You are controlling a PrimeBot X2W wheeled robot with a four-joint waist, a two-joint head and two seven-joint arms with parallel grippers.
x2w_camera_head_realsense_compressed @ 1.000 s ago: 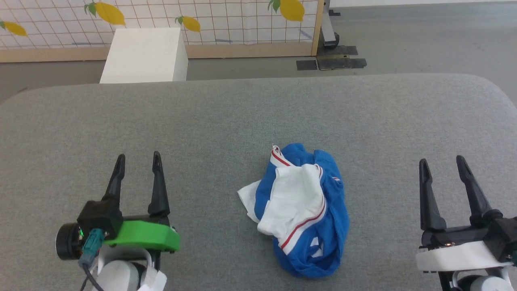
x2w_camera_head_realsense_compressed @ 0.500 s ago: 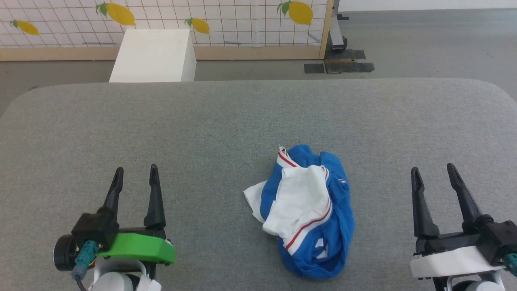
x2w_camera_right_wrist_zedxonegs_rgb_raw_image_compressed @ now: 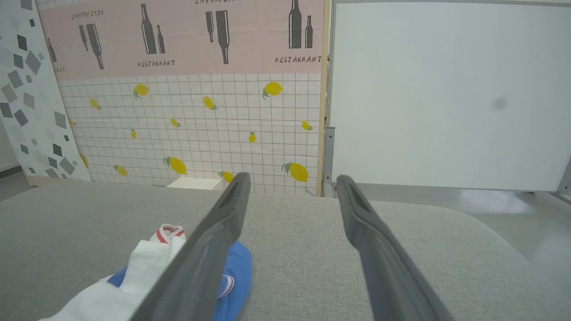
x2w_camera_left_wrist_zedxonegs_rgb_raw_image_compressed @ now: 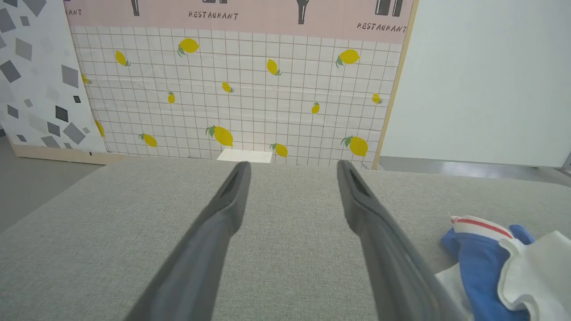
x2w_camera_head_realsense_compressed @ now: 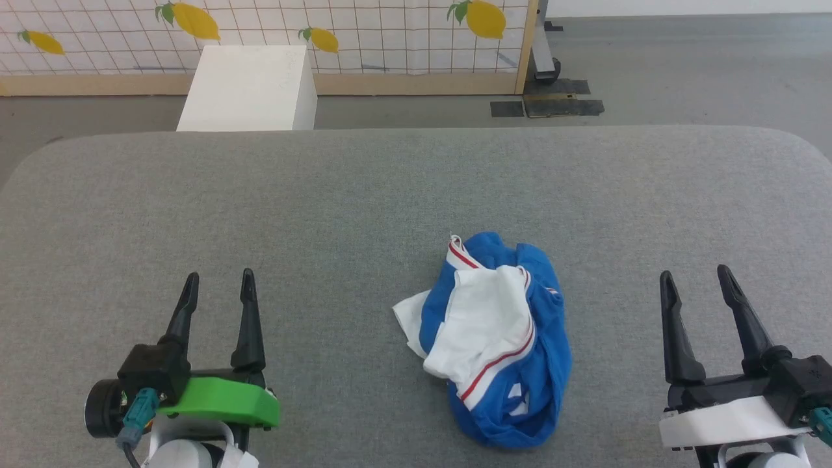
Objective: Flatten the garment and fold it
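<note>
The jersey (x2w_camera_head_realsense_compressed: 494,344) lies bunched on the grey table (x2w_camera_head_realsense_compressed: 390,182), three o'clock of the left gripper (x2w_camera_head_realsense_compressed: 216,286), nine o'clock of the right gripper (x2w_camera_head_realsense_compressed: 695,283), both spread and empty; flattening probably starts by pinching opposite edges.

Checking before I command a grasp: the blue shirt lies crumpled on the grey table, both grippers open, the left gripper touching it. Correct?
Not quite. The left gripper is open but clear of the garment, with bare table between them, as the head view shows. The rest holds.
</note>
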